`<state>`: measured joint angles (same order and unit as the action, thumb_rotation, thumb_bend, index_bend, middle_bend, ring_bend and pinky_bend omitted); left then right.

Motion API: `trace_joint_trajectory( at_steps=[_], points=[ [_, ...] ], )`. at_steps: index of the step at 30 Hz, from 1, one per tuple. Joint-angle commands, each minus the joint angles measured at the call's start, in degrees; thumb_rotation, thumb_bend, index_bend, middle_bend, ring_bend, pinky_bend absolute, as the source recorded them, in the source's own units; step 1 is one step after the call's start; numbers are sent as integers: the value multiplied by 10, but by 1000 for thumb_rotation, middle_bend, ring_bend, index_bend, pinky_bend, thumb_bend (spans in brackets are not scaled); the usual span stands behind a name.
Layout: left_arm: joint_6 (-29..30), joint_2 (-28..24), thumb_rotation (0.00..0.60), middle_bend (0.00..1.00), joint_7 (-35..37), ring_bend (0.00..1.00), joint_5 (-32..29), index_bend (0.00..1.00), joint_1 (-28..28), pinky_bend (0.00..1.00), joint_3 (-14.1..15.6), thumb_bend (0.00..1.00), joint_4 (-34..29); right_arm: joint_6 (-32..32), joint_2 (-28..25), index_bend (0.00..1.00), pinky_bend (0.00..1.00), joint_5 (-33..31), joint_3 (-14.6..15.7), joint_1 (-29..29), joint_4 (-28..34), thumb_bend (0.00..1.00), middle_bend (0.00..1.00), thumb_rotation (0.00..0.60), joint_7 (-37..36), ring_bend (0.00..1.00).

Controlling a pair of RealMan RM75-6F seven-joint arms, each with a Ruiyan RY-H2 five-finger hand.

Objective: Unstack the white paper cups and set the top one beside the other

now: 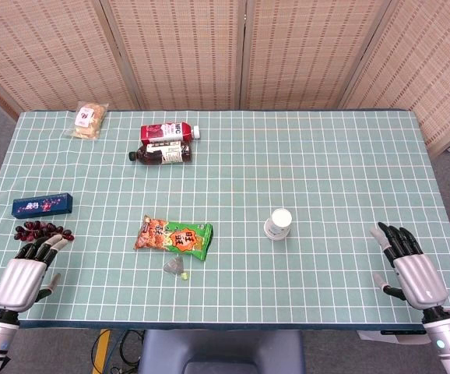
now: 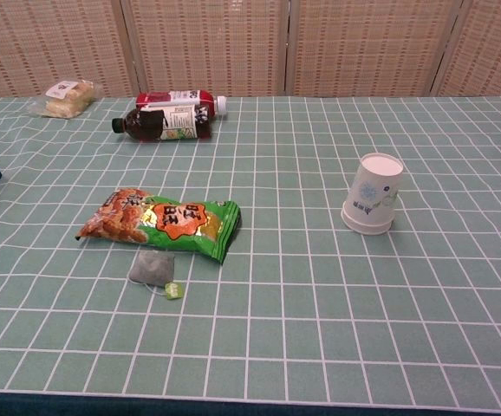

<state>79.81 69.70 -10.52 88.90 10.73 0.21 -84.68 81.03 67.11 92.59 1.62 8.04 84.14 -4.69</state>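
at the near bench edge: both hands released, cups still stacked

at the near corners of the bench (image 1: 326, 156), both hands hover palm down with nothing in them. left hand (image 1: 29, 269) has fingers spread, fingertips just beside a bunch of dark grapes (image 1: 43, 231); can't tell if touching. right hand (image 1: 409, 265) has fingers apart, well apart from the cups. neither hand shows in chest view.

white paper cups (image 2: 373, 194) stand upside down, still nested, right of centre on the green checked cloth, nothing touching them.

snack packet (image 2: 164, 222) lies left of the cups, a tea bag (image 2: 152, 269) just in front of it. blue box (image 1: 42, 205) near the left edge behind the grapes. two bottles (image 1: 165, 142) lie side by side further back, a wrapped bun (image 1: 89, 120) at the far left corner.
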Motion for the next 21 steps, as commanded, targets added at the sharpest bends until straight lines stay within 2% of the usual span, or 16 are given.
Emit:
trace_joint_trajectory(
  at_steps=[1,6,9,11,15,18,21],
  points=[
    [1,1,600,174,-3,143,1,211,0,200,1,401,-2,-1,0,18,0,0,1,0,0,270,0,600,1,0],
    [3,1,600,174,-4,143,5,211,-1,200,2,401,-5,-17,1,19,0,-5,1,6,1,270,0,600,-2,0],
    [6,0,600,174,1,143,10,212,0,200,3,401,-4,-43,-6,18,0,-10,-2,22,15,270,0,600,-17,0],
    [7,-2,600,174,8,143,9,212,0,200,2,401,-3,-66,-19,18,0,-18,-10,37,32,270,0,600,-2,0],
    [11,-6,600,174,20,143,6,212,-2,200,-1,401,-3,-140,-59,18,0,-51,-38,88,106,270,0,600,18,0],
    [14,-8,600,174,20,143,8,212,-3,200,-1,401,-5,-223,-91,18,0,-94,-72,145,160,270,0,600,-6,0],
    [19,-9,600,174,18,143,13,212,-5,200,1,400,-10,-306,-110,19,0,-151,-103,199,183,270,0,600,-38,0]
  ],
)
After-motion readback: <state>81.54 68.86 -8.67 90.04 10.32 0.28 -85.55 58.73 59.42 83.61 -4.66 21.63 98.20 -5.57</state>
